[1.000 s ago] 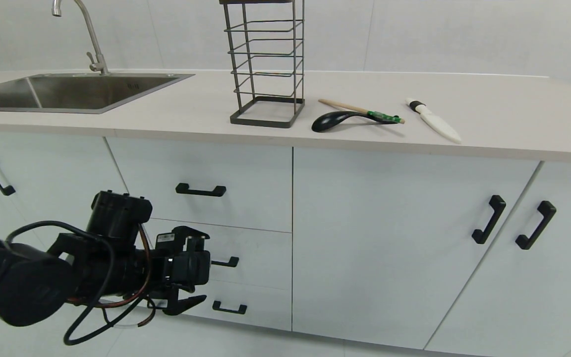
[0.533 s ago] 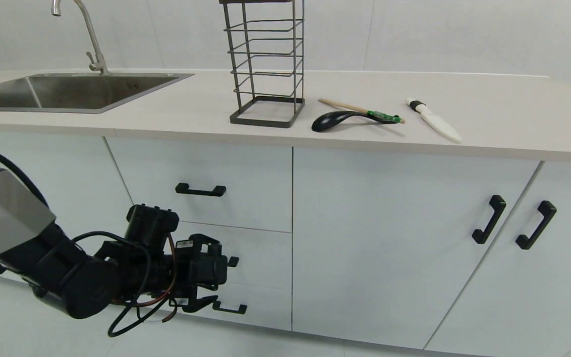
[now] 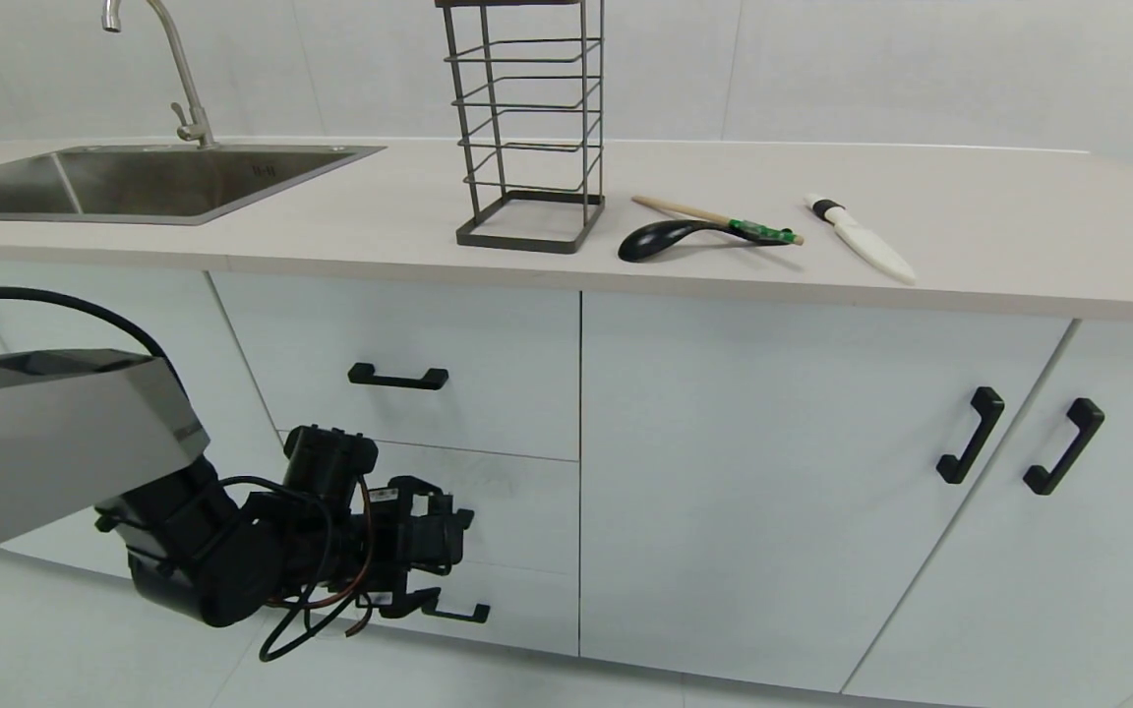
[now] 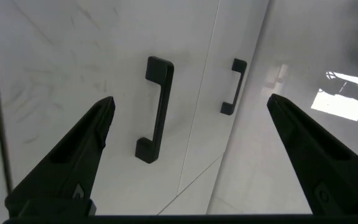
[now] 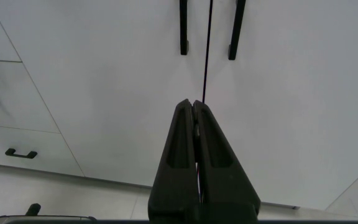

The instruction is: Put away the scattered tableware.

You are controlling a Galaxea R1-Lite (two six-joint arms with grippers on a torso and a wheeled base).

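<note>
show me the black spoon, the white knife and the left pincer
black spoon (image 3: 650,241), head view, on its bowl
white knife (image 3: 866,244), head view, middle of the white blade
left pincer (image 4: 190,104), left wrist view, midway between its open fingertips

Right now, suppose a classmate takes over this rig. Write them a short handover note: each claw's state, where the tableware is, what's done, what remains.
Left claw: open, empty, low in front of the drawers, with a drawer handle lined up between its fingers, not gripped.
Right claw: shut, empty, facing the cupboard doors.
Tableware: black spoon, wooden stick with a green band and white knife lie on the counter, right of the empty wire rack.
Done: nothing put away; drawers closed.
Left: probably open a drawer, then clear all three items off the counter.
</note>
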